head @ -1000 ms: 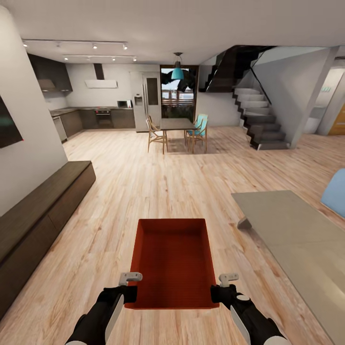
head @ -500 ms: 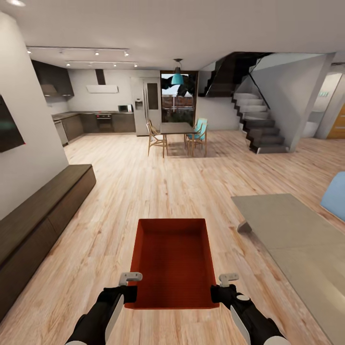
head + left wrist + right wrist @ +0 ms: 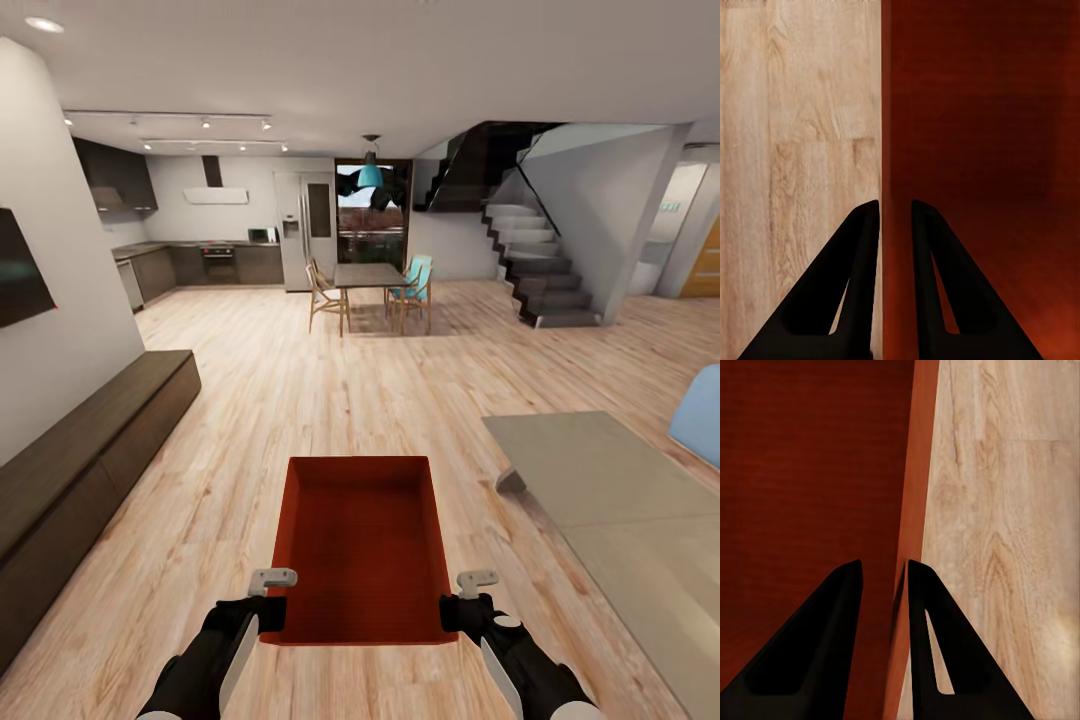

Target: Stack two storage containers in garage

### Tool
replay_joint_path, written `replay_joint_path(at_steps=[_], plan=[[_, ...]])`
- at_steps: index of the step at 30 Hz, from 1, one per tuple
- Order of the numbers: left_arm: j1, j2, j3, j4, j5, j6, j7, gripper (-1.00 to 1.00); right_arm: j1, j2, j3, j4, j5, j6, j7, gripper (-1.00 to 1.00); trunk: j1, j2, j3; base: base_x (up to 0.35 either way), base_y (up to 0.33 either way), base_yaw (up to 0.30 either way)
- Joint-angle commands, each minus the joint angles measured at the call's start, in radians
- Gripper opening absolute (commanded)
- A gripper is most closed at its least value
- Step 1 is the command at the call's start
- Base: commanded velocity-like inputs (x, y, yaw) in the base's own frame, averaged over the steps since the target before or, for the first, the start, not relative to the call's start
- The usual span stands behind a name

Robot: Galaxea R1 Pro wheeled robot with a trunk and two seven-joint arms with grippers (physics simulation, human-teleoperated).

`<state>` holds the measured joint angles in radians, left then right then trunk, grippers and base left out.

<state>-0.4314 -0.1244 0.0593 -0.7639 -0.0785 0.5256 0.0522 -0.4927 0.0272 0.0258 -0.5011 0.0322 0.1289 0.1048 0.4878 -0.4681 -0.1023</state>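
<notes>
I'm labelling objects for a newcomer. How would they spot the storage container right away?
Start at the wood-plank floor between the dark low cabinet and grey rug. Just ahead, the storage container sits between the left end effector and right end effector, each pinching a wall. It is red-orange, rectangular, lidless.

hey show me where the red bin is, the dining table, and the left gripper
red bin (image 3: 362, 560), head view, on its ribbed bottom.
dining table (image 3: 368, 274), head view, on its tabletop.
left gripper (image 3: 895, 217), left wrist view, between the fingertips clamping the bin's wall.

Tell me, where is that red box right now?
In the head view the storage container is held low and centre over the wood floor, between the left gripper and right gripper, each clamped on a side wall.
</notes>
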Motion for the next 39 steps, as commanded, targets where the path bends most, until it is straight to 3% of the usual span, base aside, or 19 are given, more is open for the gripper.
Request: replay_joint_path(at_steps=[1, 31, 39], plan=[[0.000, 0.010, 0.004, 0.000, -0.041, 0.007, 0.005, -1.00, -0.001, -0.001, -0.001, -0.005, 0.006, -0.009, -0.002, -1.00, 0.001, -0.002, 0.000, 0.000, 0.000, 0.000], [0.000, 0.010, 0.004, 0.000, -0.041, 0.008, 0.005, -1.00, -0.001, -0.001, -0.001, -0.005, 0.008, -0.009, -0.002, -1.00, 0.001, -0.002, 0.005, 0.000, 0.000, 0.000], [0.000, 0.010, 0.004, 0.000, -0.041, 0.008, 0.005, -1.00, -0.001, -0.001, -0.001, -0.005, 0.006, -0.008, -0.002, -1.00, 0.001, -0.002, 0.016, 0.000, 0.000, 0.000]])
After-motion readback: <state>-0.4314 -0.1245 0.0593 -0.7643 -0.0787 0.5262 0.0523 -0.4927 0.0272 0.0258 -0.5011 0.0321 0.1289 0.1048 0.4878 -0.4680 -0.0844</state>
